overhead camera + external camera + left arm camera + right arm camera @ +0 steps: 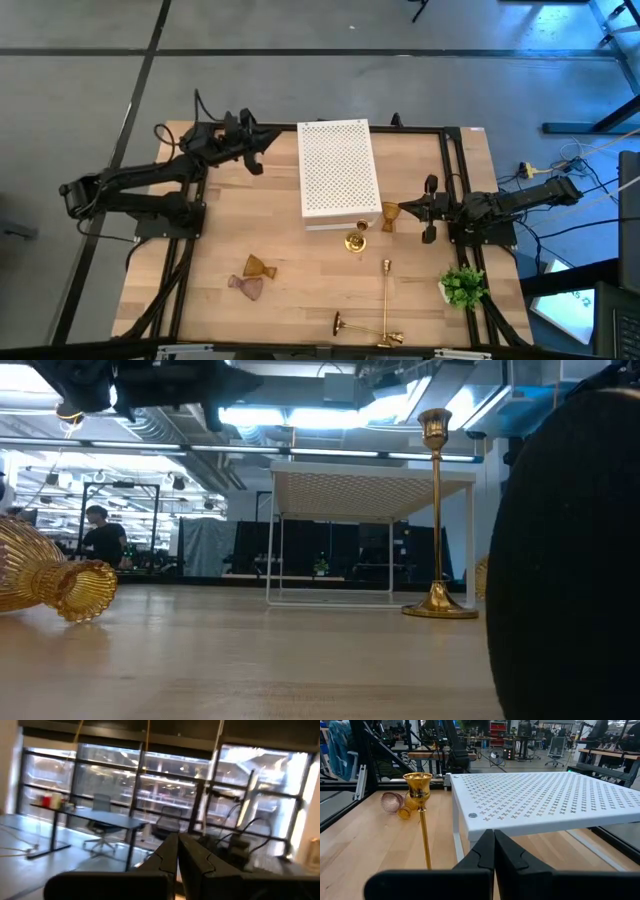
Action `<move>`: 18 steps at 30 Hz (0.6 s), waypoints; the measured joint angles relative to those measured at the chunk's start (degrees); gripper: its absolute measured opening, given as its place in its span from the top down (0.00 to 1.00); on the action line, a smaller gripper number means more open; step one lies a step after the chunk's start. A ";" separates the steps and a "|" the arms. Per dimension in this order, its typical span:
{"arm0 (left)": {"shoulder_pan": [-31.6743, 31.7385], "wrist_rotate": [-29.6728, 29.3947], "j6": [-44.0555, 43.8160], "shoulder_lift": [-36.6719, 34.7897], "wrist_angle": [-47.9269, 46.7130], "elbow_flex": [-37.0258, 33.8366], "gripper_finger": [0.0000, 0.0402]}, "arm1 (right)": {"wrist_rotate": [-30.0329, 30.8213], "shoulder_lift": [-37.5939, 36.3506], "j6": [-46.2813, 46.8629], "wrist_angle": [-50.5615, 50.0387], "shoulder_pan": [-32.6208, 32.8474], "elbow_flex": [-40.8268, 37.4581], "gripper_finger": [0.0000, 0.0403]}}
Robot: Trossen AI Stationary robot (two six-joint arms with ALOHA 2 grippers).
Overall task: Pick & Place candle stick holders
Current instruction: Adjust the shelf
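At table centre, brass candlestick (356, 241) upright, 6 o'clock of white box (337, 168); right tool (428, 210) pressed together, empty, at its 3 o'clock. Left tool (262, 148) also closed. Risk: closed fingers topple the slim stick.

Grey floor (80, 90) surrounds the table; large windows (115, 775), a desk (85, 815) and office chairs (167, 822) beyond.

In my low view a big dark shape (570, 550) fills the right side and hides whatever sits behind it, and an amber glass holder (50, 575) lying on its side is cut off by the left edge. From above, the standing brass candlestick (356, 240) shows its top cup and round base (its stem is hidden underneath). My right wrist camera cuts off its base (422, 815), and the left wrist view is too blurry to make out fine detail.
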 joint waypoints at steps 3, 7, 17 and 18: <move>-0.15 5.44 -0.87 0.02 -0.37 1.17 0.99 | 1.90 0.00 -0.45 6.74 0.00 -0.04 1.00; -1.07 9.36 -1.02 0.02 -0.27 1.77 0.99 | 4.28 0.00 -11.02 23.05 -0.02 -0.02 1.00; 1.93 1.18 3.52 -0.06 -7.22 1.79 0.99 | -11.80 0.13 -34.09 56.72 -0.02 -0.02 1.00; 2.81 -0.70 3.52 -0.04 -8.76 1.79 0.99 | -11.93 0.13 -34.58 58.06 -0.02 -0.01 1.00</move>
